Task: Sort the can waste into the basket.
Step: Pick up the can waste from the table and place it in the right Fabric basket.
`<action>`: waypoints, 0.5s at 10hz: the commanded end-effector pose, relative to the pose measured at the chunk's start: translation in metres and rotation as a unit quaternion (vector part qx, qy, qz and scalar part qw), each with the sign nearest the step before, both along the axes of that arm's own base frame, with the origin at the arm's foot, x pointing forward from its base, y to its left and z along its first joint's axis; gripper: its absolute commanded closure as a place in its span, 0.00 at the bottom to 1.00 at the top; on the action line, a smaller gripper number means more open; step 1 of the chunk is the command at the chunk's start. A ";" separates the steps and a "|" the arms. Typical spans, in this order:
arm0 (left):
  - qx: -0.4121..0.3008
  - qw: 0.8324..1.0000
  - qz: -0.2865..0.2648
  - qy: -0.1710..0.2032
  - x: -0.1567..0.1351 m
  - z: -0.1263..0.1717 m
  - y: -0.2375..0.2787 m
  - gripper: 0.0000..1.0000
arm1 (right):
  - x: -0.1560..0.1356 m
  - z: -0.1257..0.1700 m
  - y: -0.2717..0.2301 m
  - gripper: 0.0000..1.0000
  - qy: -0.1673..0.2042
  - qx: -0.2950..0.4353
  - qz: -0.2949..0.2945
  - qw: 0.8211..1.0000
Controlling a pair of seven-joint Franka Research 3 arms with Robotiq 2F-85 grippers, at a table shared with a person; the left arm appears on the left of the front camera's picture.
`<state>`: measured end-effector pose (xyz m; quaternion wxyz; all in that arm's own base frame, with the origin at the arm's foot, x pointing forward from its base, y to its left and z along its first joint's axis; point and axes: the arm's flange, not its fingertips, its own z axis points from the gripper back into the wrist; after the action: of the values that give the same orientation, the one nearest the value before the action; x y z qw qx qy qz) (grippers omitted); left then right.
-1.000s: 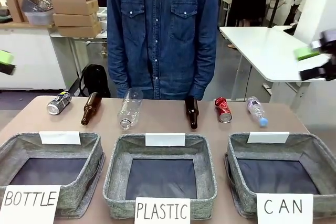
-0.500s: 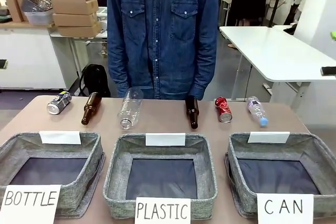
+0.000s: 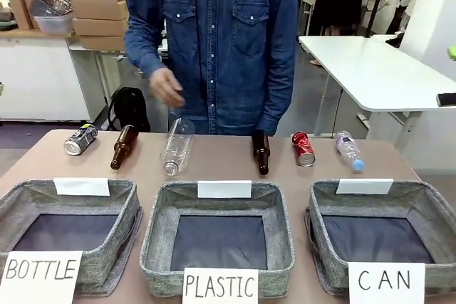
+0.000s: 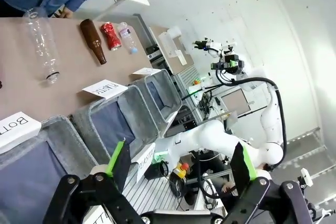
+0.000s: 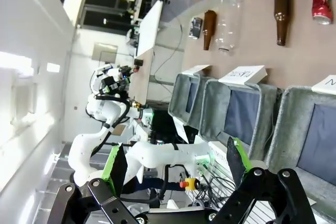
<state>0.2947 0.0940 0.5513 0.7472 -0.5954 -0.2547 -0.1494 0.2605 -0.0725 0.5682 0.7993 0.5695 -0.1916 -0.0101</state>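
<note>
Red can (image 3: 303, 149): lies on its side on the tabletop (image 3: 221, 165), just behind the CAN basket (image 3: 322, 208); probably the easier first pick.
Dark can (image 3: 80, 139): lies on its side at the row's far left, behind the BOTTLE basket (image 3: 128, 208), well apart from its target.
CAN basket: empty; its card (image 3: 386, 280) faces the robot to mark the sort.
Left jaws: wide open, holding nothing, well above the tabletop.
Right jaws: likewise open and empty.
Person's hand (image 3: 167, 88): raised above the clear bottle (image 3: 177, 146).
</note>
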 end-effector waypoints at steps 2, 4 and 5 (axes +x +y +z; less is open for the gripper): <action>0.000 1.000 0.000 0.000 0.000 0.000 0.000 0.00 | 0.005 0.001 0.001 0.00 -0.016 0.008 0.004 1.000; 0.088 0.995 0.040 0.008 0.026 0.009 0.012 0.00 | 0.005 0.001 0.001 0.00 -0.016 0.008 0.004 1.000; 0.131 0.990 0.039 0.029 0.044 0.012 0.018 0.00 | 0.005 0.001 0.001 0.00 -0.016 0.008 0.004 1.000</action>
<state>0.3187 0.1050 0.5577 0.8007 -0.5262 -0.2545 -0.1312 0.2615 -0.0719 0.5665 0.7979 0.5717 -0.1908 -0.0118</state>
